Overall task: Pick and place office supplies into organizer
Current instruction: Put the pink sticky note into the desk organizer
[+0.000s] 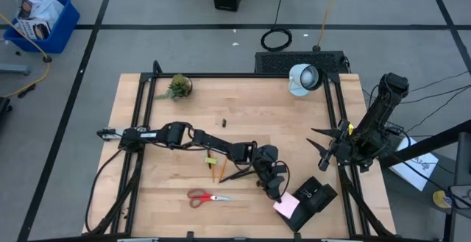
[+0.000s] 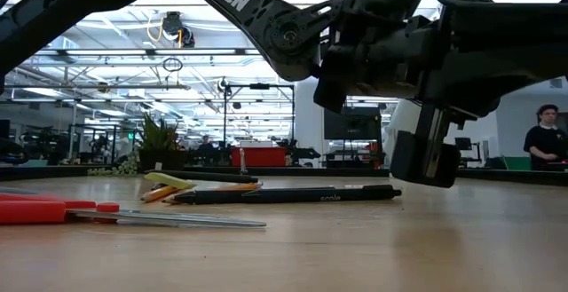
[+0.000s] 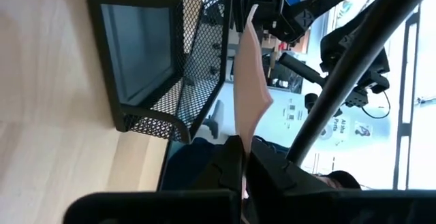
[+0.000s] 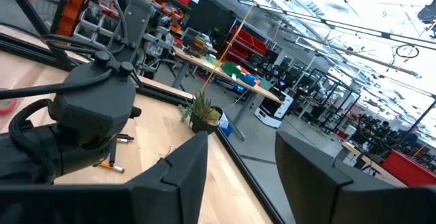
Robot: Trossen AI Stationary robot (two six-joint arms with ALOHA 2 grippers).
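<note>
Left gripper (image 1: 282,195) pinches 1 pink sticky-note pad (image 3: 248,74) by its edge, beside the organizer (image 1: 316,200) (likely for dropping in); right gripper (image 1: 318,148) waits, jaws spread.

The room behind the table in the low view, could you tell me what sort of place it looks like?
Probably a large robotics lab or workshop: long rows of ceiling lights, benches with red storage bins, and a person working at the far right.

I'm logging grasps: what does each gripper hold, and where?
The left gripper pinches the pink square sticky-note pad by one edge, beside the black mesh organizer. The right gripper is open, empty.
</note>
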